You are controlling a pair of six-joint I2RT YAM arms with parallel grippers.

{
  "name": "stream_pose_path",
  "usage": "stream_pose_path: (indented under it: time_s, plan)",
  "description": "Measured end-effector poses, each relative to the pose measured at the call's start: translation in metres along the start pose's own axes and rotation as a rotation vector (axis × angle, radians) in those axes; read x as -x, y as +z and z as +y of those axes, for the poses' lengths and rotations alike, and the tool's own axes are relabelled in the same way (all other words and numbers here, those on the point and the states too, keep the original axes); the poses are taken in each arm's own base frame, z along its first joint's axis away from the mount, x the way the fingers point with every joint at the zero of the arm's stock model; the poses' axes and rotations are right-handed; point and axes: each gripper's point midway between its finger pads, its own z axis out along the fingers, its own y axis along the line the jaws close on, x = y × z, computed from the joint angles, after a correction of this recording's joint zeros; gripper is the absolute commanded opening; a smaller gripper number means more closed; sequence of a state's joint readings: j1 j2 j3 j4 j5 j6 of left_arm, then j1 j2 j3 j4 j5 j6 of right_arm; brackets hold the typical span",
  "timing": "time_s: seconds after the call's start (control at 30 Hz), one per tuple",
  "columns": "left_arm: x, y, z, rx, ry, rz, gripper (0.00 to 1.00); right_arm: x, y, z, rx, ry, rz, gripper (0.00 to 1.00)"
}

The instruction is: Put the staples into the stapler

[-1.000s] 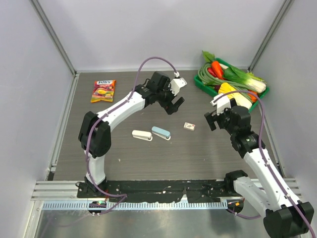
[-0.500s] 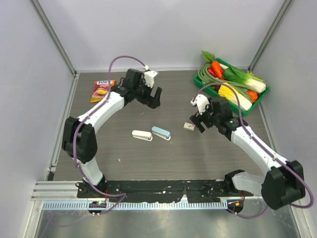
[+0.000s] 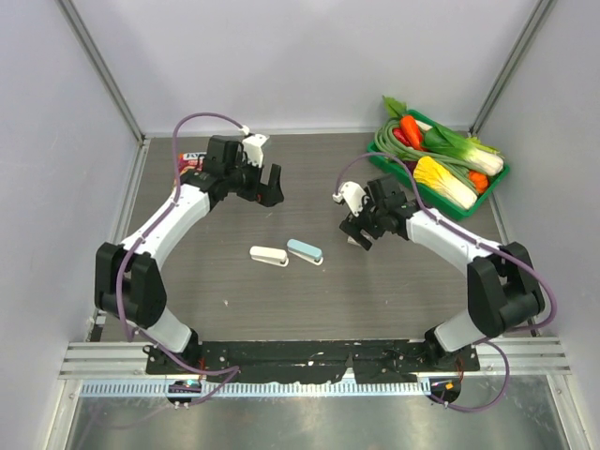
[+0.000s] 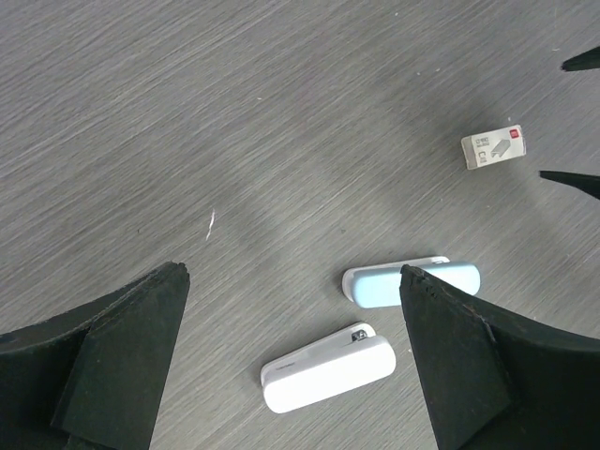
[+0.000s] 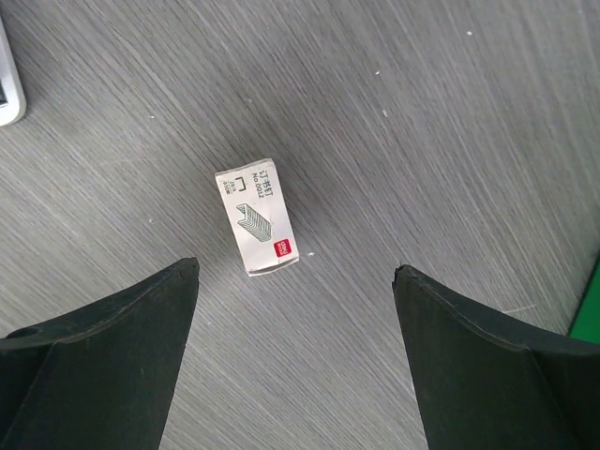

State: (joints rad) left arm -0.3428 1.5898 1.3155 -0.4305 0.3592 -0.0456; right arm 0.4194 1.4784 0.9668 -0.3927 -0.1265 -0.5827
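Grey wood-grain counter (image 3: pixel 225 281), contents listed left to right.

- Left fingers (image 4: pixel 122 356): spread wide, holding nothing, hanging over the far-left part of the counter.
- White stapler (image 4: pixel 328 367) and blue stapler (image 4: pixel 412 282): lying side by side at centre, untouched.
- Staples (image 5: pixel 258 217): small whitish box with a red mark, flat on the counter to the right of the blue stapler and apart from it.
- Right fingers (image 5: pixel 103 356): spread wide and empty, straddling the box from above without touching it.
- Green tray (image 3: pixel 488 194) of vegetables: far right.

Step in hand, by judgement: reaching for the staples. The right fingers must next descend and close across the box's short width.

The overhead view mostly hides the box under the right arm. Both wrist views show it plainly.
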Motion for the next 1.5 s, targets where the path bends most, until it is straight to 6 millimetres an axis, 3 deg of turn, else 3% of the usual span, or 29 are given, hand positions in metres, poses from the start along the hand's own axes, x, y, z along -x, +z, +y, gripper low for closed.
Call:
stream_pose_path:
  time_s: [0.4, 0.6, 0.83, 1.13, 1.5]
  plan:
    - [0.001, -0.007, -0.009, -0.036, 0.000, -0.018, 1.00, -0.026, 0.031, 0.012, 0.048, -0.097, 0.127, 0.86]
    - [0.001, -0.007, -0.016, -0.073, 0.000, -0.017, 1.00, -0.026, 0.033, 0.008, 0.064, -0.135, 0.115, 0.78]
    - [0.000, -0.007, -0.023, -0.115, -0.001, -0.013, 1.00, -0.017, 0.037, -0.005, 0.117, -0.133, 0.075, 0.77]
    - [-0.004, -0.003, -0.026, -0.145, -0.009, 0.002, 1.00, -0.030, 0.047, 0.010, 0.204, -0.143, 0.104, 0.76]
    - [-0.009, 0.001, -0.028, -0.162, -0.031, 0.019, 1.00, -0.037, 0.051, 0.016, 0.235, -0.141, 0.123, 0.64]
